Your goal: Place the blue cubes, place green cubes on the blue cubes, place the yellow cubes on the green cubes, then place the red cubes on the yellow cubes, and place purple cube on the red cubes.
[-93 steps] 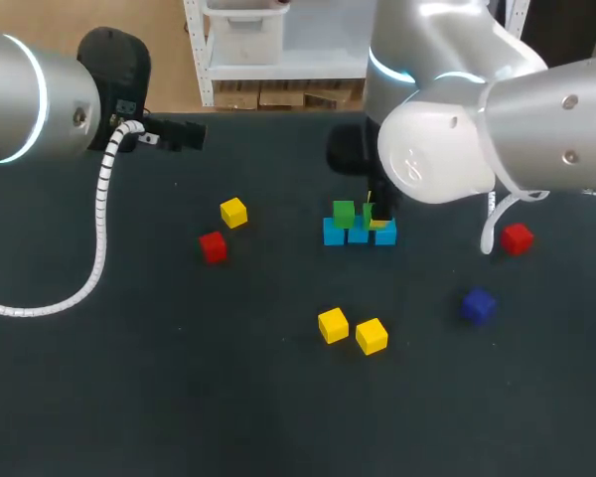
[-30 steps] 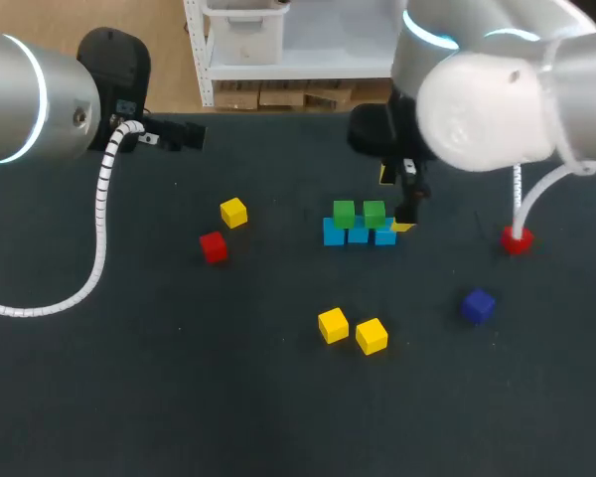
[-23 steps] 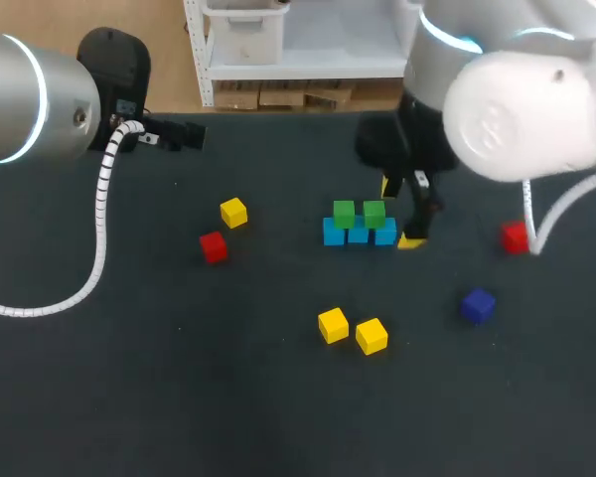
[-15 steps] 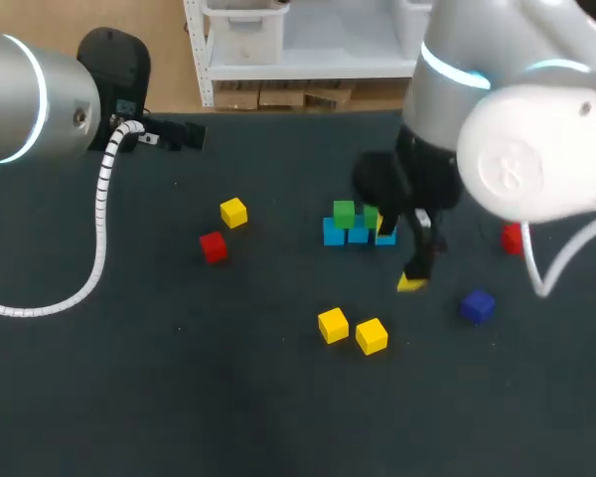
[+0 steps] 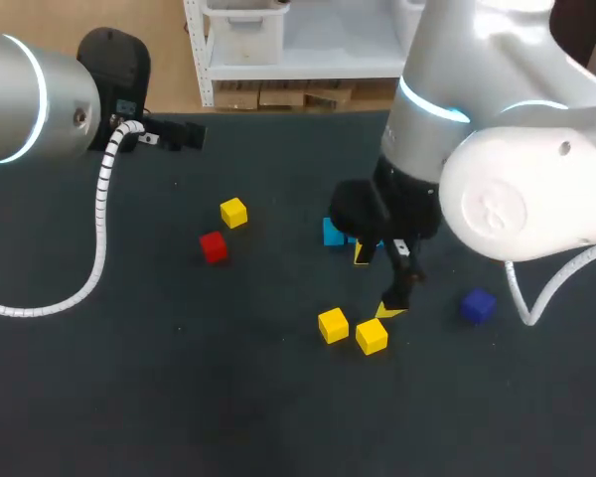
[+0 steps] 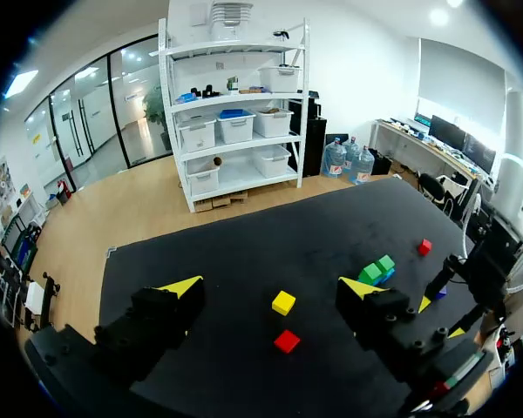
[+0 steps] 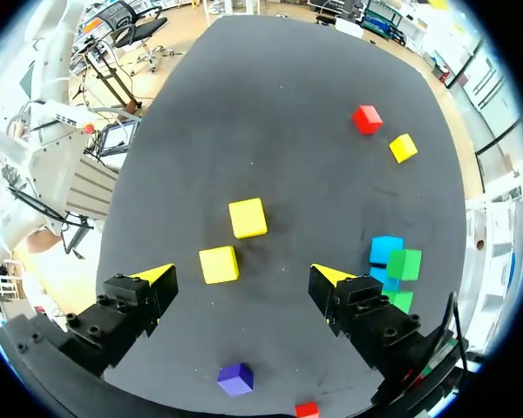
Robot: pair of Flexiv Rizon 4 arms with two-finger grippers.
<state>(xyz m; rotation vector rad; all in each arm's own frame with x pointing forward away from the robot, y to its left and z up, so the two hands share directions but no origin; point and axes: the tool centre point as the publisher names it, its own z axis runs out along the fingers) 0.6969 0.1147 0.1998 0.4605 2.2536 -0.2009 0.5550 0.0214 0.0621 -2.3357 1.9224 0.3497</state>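
Observation:
My right gripper hangs open and empty over the table's middle, just beyond two yellow cubes. In the right wrist view the gripper has one yellow cube showing between its open fingers and the other just ahead. The row of light-blue cubes carries two green cubes; in the head view only one blue cube shows beside the arm. A purple cube lies right of the gripper. My left gripper stands open and empty at the far left.
A third yellow cube and a red cube lie left of centre. Another red cube lies near the purple cube, hidden by my right arm in the head view.
My right arm has swung from beside the blue-green stack toward the table's front, to just beyond the two yellow cubes, and now covers the green cubes. The left arm has not moved.

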